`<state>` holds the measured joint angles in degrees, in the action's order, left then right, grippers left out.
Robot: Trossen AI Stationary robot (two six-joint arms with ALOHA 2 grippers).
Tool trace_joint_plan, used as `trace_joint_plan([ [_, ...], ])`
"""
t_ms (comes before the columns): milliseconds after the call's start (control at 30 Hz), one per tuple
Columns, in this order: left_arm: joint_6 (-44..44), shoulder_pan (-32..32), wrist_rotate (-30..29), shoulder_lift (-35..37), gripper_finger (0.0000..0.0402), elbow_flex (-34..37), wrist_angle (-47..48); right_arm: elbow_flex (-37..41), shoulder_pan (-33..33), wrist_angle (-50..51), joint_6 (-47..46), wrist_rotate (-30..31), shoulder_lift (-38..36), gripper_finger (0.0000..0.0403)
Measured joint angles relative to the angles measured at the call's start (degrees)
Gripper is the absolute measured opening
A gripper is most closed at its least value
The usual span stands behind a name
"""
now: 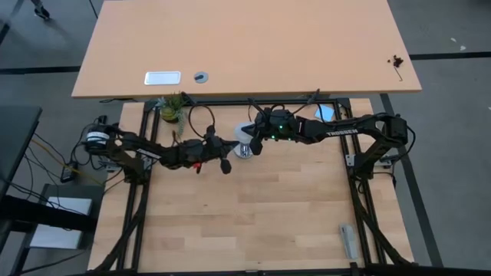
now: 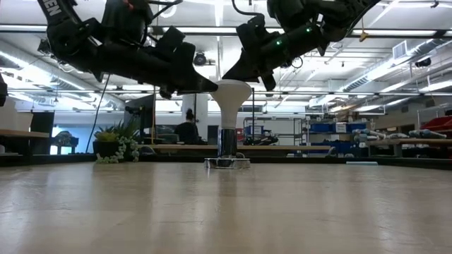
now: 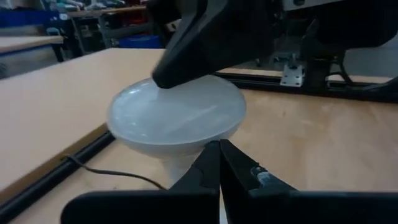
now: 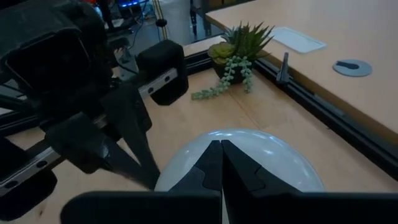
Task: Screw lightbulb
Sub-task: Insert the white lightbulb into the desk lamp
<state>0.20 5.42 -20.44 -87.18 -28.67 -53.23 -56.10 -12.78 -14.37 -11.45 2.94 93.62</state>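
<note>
The white lightbulb (image 2: 232, 95) stands upright, globe up, with its narrow silvery base in the round socket (image 2: 227, 161) on the table's far middle. It also shows in the high view (image 1: 244, 135). My left gripper (image 2: 212, 86) is shut, with its tips at the globe's left side, just under the widest part (image 3: 219, 155). My right gripper (image 2: 229, 75) is shut and comes down slanting from the right onto the globe's top (image 4: 221, 155). My left gripper touches the globe's underside (image 3: 186, 146) with the tips of its shut fingers, coming almost level from the table's left. The bulb stays upright in the socket. My right gripper rests its shut fingertips on the globe's top (image 4: 261, 155), slanting down from the table's right.
A small potted plant (image 1: 172, 109) stands at the far left of the table. The socket's black cord (image 3: 112, 175) runs off along the table. A grey object (image 1: 348, 241) lies near the front right. A second table (image 1: 245, 46) stands behind with a white tray (image 1: 163, 77).
</note>
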Motion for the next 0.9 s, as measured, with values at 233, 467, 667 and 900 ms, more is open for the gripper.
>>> trace_joint_plan([
  [233, 1.28, 0.53, -2.92, 4.96, 0.0002, -0.28, 0.17, 0.00, 0.51, -0.02, -0.08, -3.05, -0.02, 0.0008],
  [467, -0.79, 0.07, 10.10, 4.38, 0.0002, -0.21, 0.85, 0.00, 0.37, -0.09, -0.08, -2.05, 0.00, 0.0008],
  [667, -0.65, -1.30, 11.10, 1.92, 0.0002, -0.19, 1.59, 0.07, 0.25, -0.59, -0.39, -1.89, 0.05, 0.0008],
  [900, -0.51, -1.19, 7.86, 0.20, 0.0002, -0.19, 1.22, 0.07, 0.20, -0.66, -0.39, -1.86, 0.07, 0.0008],
])
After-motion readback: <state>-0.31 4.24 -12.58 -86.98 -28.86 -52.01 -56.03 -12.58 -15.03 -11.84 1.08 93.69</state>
